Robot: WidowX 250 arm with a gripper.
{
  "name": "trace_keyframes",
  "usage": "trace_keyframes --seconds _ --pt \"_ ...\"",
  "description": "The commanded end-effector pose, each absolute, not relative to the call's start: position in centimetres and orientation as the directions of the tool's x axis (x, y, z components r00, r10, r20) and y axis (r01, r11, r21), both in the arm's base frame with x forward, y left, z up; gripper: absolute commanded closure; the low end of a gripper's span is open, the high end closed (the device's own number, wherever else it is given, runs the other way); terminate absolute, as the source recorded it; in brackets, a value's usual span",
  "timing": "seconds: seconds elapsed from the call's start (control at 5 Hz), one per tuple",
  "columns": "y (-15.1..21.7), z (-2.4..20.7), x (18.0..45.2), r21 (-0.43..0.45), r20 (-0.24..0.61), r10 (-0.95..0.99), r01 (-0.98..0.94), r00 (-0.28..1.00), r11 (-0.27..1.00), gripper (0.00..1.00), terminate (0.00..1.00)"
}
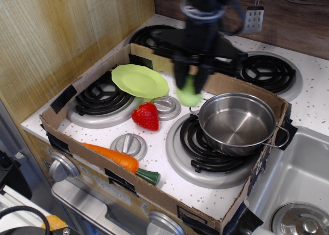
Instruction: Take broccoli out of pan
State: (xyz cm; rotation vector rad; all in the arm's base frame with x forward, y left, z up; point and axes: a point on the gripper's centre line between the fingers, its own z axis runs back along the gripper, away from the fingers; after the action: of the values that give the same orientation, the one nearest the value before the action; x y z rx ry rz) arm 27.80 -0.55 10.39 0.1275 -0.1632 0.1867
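end effector clamped on lumpy light-green plastic broccoli | left of shiny steel pan | likely light, stiff; hold across crown

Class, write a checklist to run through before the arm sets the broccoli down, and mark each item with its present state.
1. Broccoli held in the gripper: ok.
2. Broccoli outside the pan: ok.
3. Pan holds nothing else: ok.
4. Broccoli clear of the strawberry: ok.
5. Broccoli clear of the plate: ok.
6. Bare stovetop directly under the broccoli: cannot tell; a burner cap lies close.
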Motion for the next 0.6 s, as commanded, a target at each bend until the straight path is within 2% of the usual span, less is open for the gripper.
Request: trace_keyframes --seconds 0.0,0.2,0.4 --pt "5.9 9.6 24.9 0.122 0.26 0.146 -0.182 0.955 0.976 1.0 0.0" --pt "8.6 7.1 23.9 0.143 0.3 0.099 -0.147 0.949 0.979 1.0 0.0" --pt "10.1 4.5 23.8 0.103 0.317 0.097 -0.135 0.943 0.985 1.0 0.0"
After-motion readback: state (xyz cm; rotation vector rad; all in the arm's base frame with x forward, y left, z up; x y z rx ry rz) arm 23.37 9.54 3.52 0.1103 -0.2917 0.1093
